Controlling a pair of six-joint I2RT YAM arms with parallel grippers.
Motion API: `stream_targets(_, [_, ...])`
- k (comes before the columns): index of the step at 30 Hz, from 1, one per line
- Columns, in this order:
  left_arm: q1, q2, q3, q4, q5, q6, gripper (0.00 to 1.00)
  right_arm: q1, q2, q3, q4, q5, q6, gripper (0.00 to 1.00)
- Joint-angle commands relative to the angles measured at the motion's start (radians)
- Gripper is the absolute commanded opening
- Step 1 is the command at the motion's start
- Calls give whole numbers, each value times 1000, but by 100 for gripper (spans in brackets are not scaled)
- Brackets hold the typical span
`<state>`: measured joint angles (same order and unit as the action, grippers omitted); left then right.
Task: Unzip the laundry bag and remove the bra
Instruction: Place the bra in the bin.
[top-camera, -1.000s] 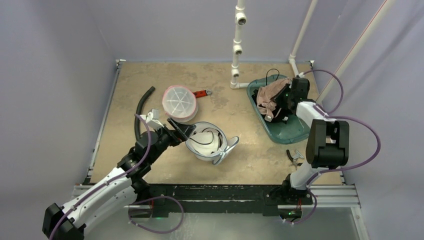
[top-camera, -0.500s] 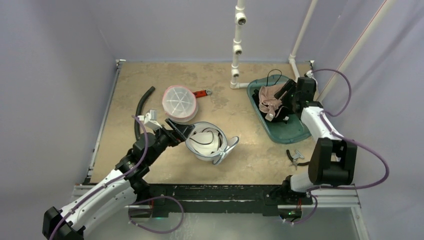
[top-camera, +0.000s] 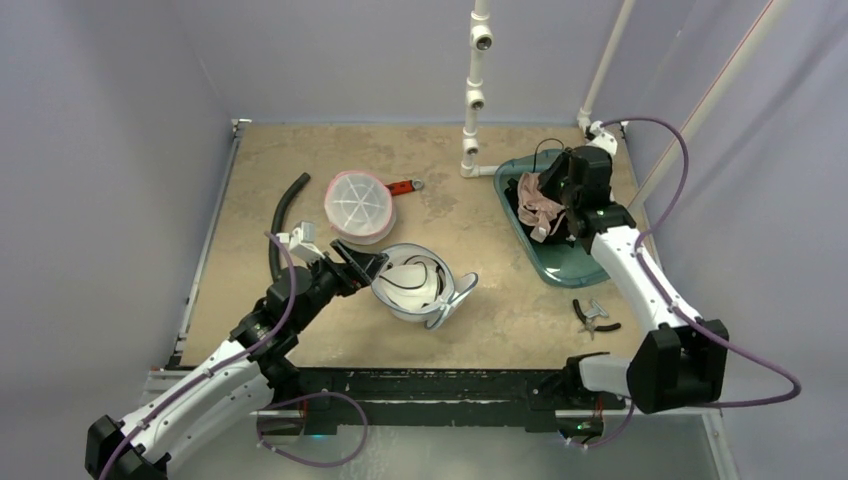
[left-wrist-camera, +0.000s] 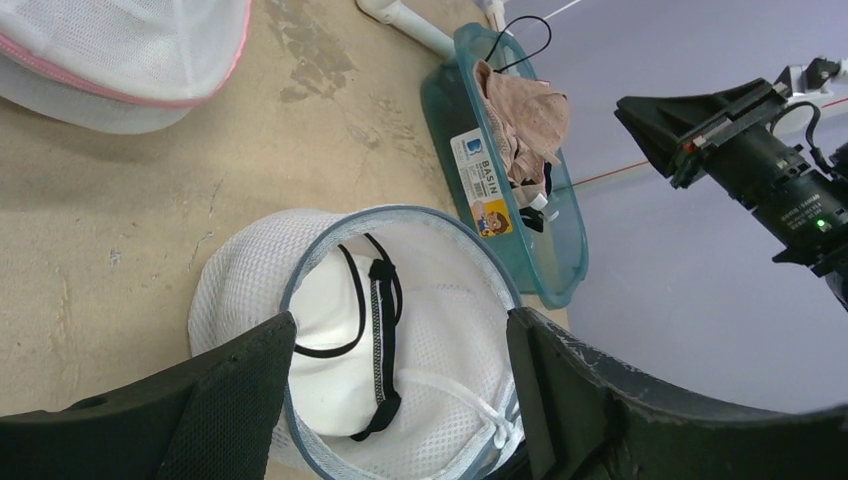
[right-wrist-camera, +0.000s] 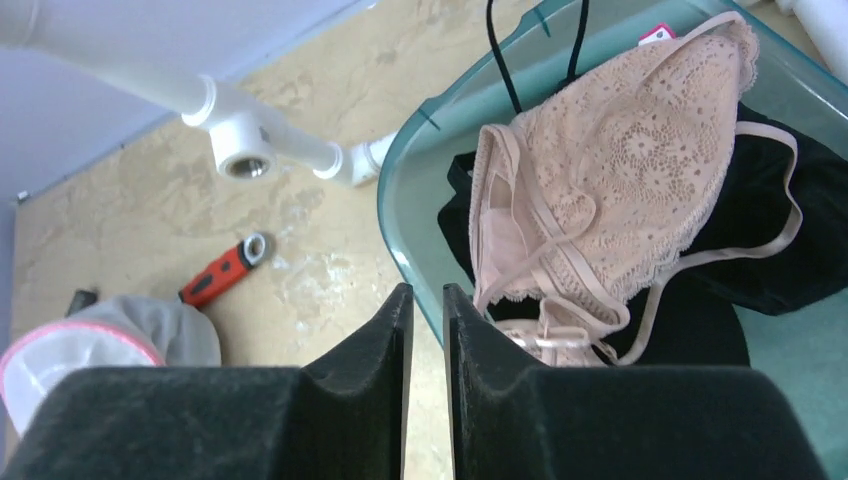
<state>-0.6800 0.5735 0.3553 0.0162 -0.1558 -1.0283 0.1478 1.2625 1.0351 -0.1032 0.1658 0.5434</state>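
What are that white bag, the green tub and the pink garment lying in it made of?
Laundry bag: white fabric mesh, matte; the fine net weave shows. Basin: teal plastic, glossy and see-through, probably rigid. Pink bra: lace fabric, soft-looking; its openwork pattern and scalloped edge show.

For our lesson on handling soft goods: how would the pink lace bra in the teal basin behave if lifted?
Probably floppy: the pink lace bra lies crumpled over dark clothing in the teal basin. Likely light, since the lace is thin openwork. Its loose straps might trail and snag on the basin's rim.
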Motion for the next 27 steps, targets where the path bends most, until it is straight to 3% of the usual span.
stream_targets(1, [5,-19,14,11,28,51,74,-8,63,-38,166,90,88,17])
stream_targets(7, [4,-39,10,-15,-8,45,74,-5,195,-49,366,312,21,15])
stream_targets(11, [5,-18,8,-13,-9,44,73,-12,320,10,327,346,-10,15])
stream_targets(18, [4,22,-3,18,4,40,73,-68,444,49,251,339,23,14])
stream_targets(27, [4,22,-20,19,15,40,73,-82,468,8,272,226,21,18])
